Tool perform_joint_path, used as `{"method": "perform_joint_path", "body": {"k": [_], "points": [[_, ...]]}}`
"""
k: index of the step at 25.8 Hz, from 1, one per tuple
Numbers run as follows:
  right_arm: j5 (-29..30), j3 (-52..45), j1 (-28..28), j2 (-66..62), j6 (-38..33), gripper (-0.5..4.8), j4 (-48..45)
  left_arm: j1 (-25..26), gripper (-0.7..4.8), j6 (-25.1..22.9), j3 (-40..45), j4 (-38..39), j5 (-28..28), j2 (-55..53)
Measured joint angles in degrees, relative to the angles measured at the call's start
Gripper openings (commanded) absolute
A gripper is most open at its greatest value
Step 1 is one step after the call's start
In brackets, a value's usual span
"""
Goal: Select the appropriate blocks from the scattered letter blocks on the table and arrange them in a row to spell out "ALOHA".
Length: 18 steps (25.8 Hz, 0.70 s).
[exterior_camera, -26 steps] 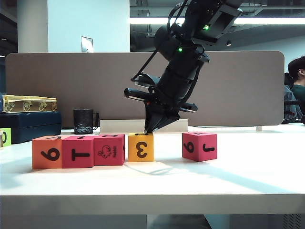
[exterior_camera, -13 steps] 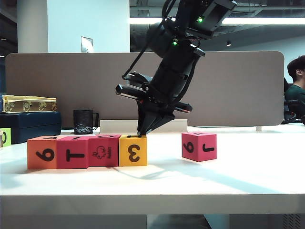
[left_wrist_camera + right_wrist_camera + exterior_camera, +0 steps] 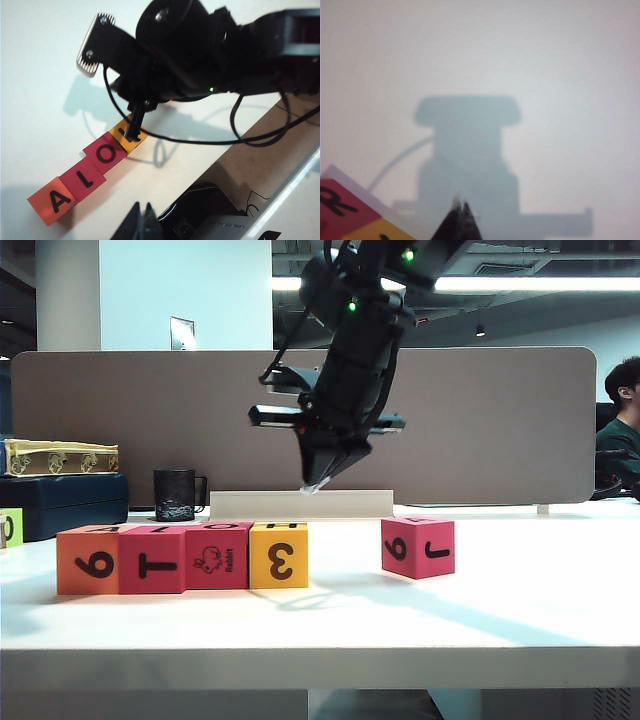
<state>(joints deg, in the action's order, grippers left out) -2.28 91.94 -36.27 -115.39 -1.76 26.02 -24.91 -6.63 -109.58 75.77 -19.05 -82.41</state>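
At lower left of the exterior frame, four letter blocks [image 3: 182,557] touching in a row on the worktop [image 3: 520,610], fifth block [image 3: 418,546] apart at right, right hand [image 3: 318,483] clenched empty above the yellow block [image 3: 278,555], left hand [image 3: 142,225] clenched, empty.

Six letter blocks sit on the desk [image 3: 520,610]: one orange block [image 3: 88,560], three pink-red blocks [image 3: 152,560] [image 3: 217,556] [image 3: 418,547], one green block and one yellow block [image 3: 279,556], which lies below the closed fingers [image 3: 314,484] of the right gripper. One black mug [image 3: 176,494] stands behind.
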Motion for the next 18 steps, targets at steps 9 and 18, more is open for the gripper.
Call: {"method": "perform_joint_path", "body": {"k": [9, 18], "points": [[-2.12, 8.74, 6.29, 0.48, 0.39, 4.09, 28.85, 0.00, -0.06, -0.02, 0.00, 0.13, -0.02, 0.00], [2.45, 8.66, 7.76, 0.22, 0.37, 4.46, 36.06, 0.00, -0.06, 0.00, 0.00, 0.00, -0.02, -0.04]]}}
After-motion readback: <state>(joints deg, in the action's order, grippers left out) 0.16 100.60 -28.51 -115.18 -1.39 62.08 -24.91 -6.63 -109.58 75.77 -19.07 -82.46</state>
